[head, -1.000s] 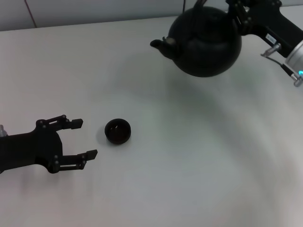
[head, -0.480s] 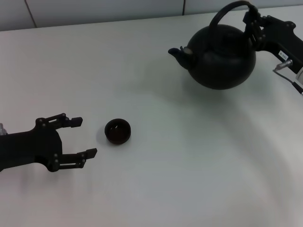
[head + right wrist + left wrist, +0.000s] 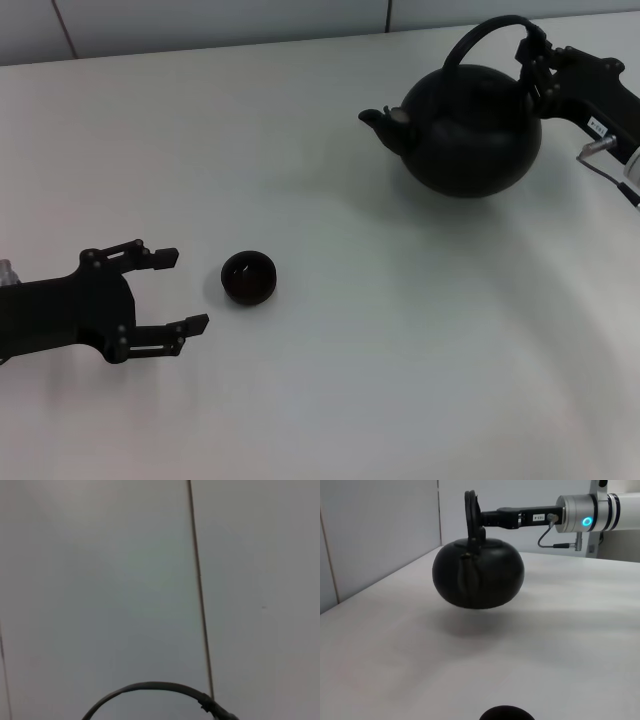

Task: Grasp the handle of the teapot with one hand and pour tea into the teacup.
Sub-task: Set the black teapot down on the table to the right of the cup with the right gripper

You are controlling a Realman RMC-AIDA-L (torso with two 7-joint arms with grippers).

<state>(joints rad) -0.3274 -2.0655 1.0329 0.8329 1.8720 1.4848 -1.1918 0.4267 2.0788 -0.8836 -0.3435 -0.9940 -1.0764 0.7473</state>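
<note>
A: What containers are showing, and what are they holding?

B: Two. One teapot point(image 3: 468, 130) is hanging above the far right of the white table point(image 3: 350, 380), and one teacup point(image 3: 248, 277) is resting nearer the front left, well apart from the pot. The cup's inside is reading only as dark, so I cannot tell whether it is holding anything. The pot's contents are hidden.

A: Shapes and surfaces?

B: The pot is looking round, matte black and kettle-like, with a short curved spout point(image 3: 377, 119) pointing toward the robot's left. One thin black handle point(image 3: 487, 32) is arching over its top. The cup is a tiny, round, black bowl with no handle. The table is looking smooth and plain.

A: Is the pot standing on the table?

B: In the left wrist view it point(image 3: 478, 574) is hanging clear of the table, a soft shadow lying beneath it.

A: And the grippers?

B: Two. The right gripper point(image 3: 532, 62) is reaching in from the far right, its fingers clamped on the handle's right side. The left gripper point(image 3: 175, 290) is hovering low just beside the cup, fingers spread apart, touching nothing.
</note>
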